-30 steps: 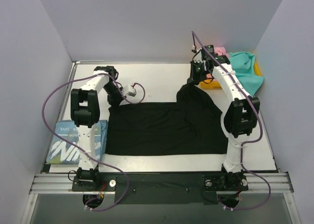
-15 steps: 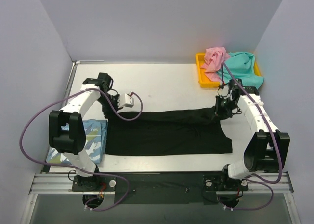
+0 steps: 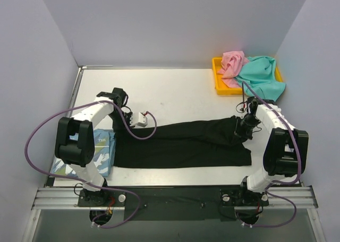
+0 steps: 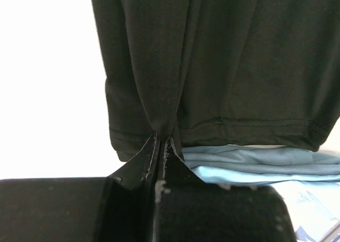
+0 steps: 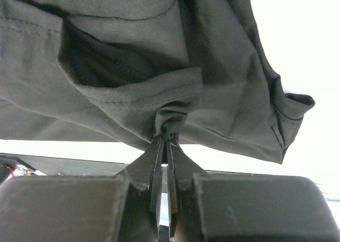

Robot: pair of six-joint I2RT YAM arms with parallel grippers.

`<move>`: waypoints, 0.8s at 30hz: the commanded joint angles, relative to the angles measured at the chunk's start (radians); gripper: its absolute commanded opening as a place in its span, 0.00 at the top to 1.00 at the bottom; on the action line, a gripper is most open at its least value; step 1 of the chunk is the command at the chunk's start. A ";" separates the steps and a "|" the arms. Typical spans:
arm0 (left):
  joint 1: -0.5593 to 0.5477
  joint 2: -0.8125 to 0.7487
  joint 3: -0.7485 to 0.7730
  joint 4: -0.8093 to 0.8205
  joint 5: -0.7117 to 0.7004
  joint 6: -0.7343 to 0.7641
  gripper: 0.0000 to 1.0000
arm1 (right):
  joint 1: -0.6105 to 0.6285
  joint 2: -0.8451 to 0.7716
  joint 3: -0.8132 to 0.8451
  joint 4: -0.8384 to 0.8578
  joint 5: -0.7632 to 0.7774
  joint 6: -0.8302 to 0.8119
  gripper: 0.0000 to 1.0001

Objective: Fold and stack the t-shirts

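Observation:
The black t-shirt (image 3: 180, 145) lies across the table's front half, folded into a long band. My left gripper (image 3: 118, 126) is shut on its left edge, pinching a fold of black cloth (image 4: 159, 109). My right gripper (image 3: 243, 129) is shut on its right edge, a bunched hem (image 5: 175, 114) between the fingertips. The light blue t-shirt (image 3: 98, 152) lies folded at the left, partly under the black one, and shows in the left wrist view (image 4: 255, 165). The pink t-shirt (image 3: 232, 61) and the teal t-shirt (image 3: 260, 75) lie crumpled in the yellow tray.
The yellow tray (image 3: 217, 75) stands at the back right corner. Purple cables loop from both arms over the table's sides. Grey walls close in left, right and behind. A metal rail (image 3: 175, 195) runs along the near edge.
Both grippers have carried the shirt's far edge toward the near side, folding it over. The black shirt has gone from a wide spread to a narrower band.

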 commanded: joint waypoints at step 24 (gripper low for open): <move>-0.014 -0.038 -0.054 0.329 -0.083 -0.053 1.00 | -0.010 -0.048 -0.032 -0.092 -0.025 0.071 1.00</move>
